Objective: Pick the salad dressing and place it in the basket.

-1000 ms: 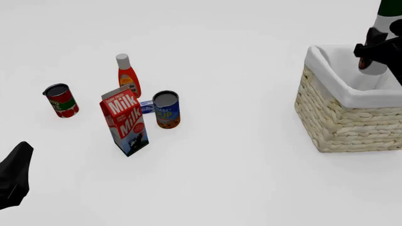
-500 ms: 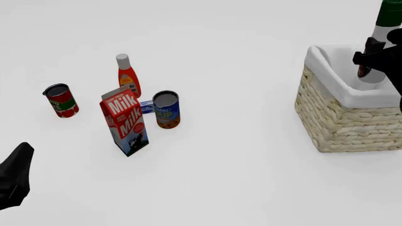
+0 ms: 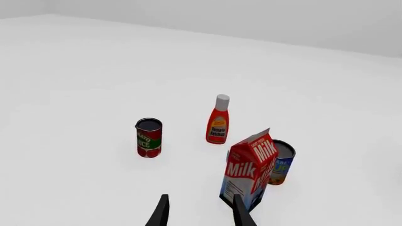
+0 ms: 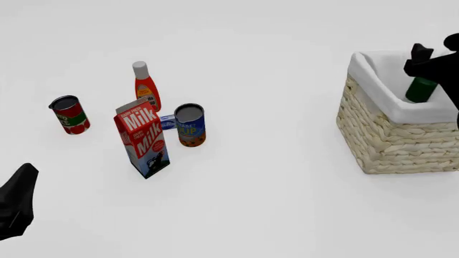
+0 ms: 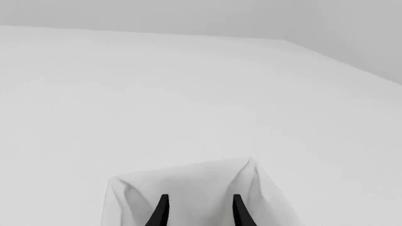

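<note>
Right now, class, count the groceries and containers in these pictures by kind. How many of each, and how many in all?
Bottles: 2, the ketchup and the salad dressing in the basket
Cans: 2, red and blue
Milk carton: 1
Small blue tub: 1
Basket: 1
Total: 7

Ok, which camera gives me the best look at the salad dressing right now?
The front view: the salad dressing shows only its dark green cap poking above the basket lining, just under the right gripper. The right wrist view shows the white lining between its fingers, no bottle. The left wrist view shows only the other groceries.
</note>
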Controlling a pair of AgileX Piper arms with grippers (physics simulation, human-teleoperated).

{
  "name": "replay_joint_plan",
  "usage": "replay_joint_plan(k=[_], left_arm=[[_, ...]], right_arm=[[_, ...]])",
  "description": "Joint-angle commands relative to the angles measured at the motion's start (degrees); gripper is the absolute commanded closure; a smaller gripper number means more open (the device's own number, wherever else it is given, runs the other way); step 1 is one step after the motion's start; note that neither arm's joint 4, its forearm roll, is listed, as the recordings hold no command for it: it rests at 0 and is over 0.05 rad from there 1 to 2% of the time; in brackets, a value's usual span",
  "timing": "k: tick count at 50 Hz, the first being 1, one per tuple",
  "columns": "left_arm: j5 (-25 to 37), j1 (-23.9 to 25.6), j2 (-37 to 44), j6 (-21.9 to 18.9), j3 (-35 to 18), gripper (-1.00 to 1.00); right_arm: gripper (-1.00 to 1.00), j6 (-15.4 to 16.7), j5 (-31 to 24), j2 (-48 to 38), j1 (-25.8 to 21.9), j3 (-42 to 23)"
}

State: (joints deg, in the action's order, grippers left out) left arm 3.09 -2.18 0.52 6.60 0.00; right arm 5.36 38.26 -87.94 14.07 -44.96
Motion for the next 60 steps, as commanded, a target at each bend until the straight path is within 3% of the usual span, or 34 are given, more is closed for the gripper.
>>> replay_joint_plan(k=[1,21,48,60], left_arm=[[0.1,-0.04,-0.05,0.05,0.0,-1.0],[0.01,-0.04,0.02,-0.24,0.0,-1.0],[0.0,0.28,-0.06,-0.51,0.0,-1.0],[-0.1,0.56,-0.29,-0.56,0.0,-1.0]], right_arm=[[-1.0,-0.29,0.15,0.07,-0.06,-0.07],[-1.0,0.17,0.34,3.13,-0.93,2.12],[-1.0,0.83,-7.59,28.96,-3.36,14.56],[-1.0,1.17,-14.99,41.92,-4.27,18.15]])
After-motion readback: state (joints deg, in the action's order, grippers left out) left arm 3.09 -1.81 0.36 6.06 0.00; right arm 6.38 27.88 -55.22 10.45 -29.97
